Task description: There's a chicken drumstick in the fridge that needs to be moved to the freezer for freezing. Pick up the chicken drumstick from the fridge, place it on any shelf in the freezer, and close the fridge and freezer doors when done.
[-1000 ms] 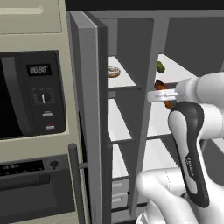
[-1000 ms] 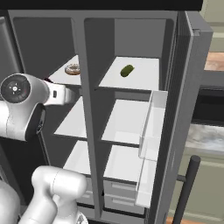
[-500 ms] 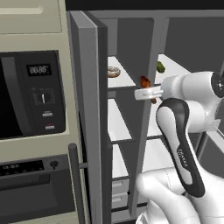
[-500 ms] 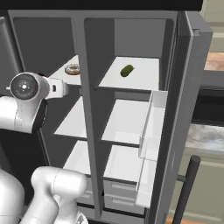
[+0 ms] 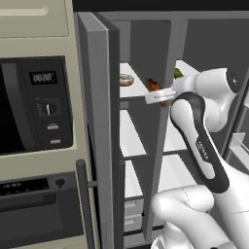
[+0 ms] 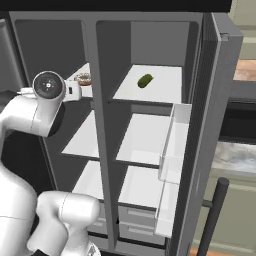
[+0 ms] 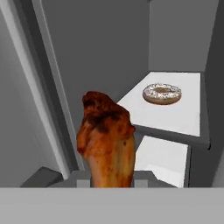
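- Chicken drumstick clamped in the gripper, thick browned end pointing away from the hand, thin end down between the jaws.
- From the left base view, drumstick seen as an orange-brown bit just past the divider post, at top-shelf height, at the end of the gripper.
- Held in the air at the mouth of the freezer, over the front edge of the top shelf; not resting on any shelf.
- Frosted donut sitting further back on that same top shelf, apart from the drumstick; also visible at and.
- Small dark-green oval fruit lying on the fridge top shelf, other side of the divider.
- Freezer door swung wide open, bar handle low on its edge.
- Fridge door open too, clear-white door bins on its inner face.
- Wall oven with dark display panel left of the freezer door.
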### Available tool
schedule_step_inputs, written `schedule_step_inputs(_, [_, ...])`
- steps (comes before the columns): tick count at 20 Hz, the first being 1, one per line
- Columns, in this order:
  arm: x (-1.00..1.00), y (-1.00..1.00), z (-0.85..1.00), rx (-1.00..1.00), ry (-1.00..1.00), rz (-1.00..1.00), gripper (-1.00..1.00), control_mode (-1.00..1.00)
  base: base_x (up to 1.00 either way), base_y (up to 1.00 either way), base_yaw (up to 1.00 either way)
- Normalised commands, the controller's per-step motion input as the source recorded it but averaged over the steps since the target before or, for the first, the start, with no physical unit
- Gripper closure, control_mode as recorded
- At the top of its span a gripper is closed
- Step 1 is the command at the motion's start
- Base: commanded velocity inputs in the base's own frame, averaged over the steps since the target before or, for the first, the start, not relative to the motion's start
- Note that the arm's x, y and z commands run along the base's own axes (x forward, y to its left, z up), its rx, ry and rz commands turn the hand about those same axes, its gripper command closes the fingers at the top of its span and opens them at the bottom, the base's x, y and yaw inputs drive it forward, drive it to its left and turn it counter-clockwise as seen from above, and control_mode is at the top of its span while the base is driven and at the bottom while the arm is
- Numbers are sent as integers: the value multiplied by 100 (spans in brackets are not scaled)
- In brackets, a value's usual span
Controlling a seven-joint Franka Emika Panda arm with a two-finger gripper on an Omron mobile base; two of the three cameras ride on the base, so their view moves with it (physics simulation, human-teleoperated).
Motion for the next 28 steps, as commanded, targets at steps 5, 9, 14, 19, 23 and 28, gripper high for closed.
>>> schedule_step_inputs(5, [34, 34, 9, -10, 4, 0, 100, -100, 0, 0, 0])
schedule_step_inputs(9, [44, 15, 0, -6, 0, -3, 100, -100, 0, 0, 0])
schedule_step_inputs(14, [55, 24, -5, -13, 2, 0, 100, -100, 0, 0, 0])
schedule_step_inputs(19, [33, 5, -22, -9, 7, 0, 100, -100, 0, 0, 0])
schedule_step_inputs(23, [36, 0, -11, -2, 10, 0, 100, -100, 0, 0, 0])
schedule_step_inputs(28, [29, 3, -8, -7, 2, 0, 100, -100, 0, 0, 0])
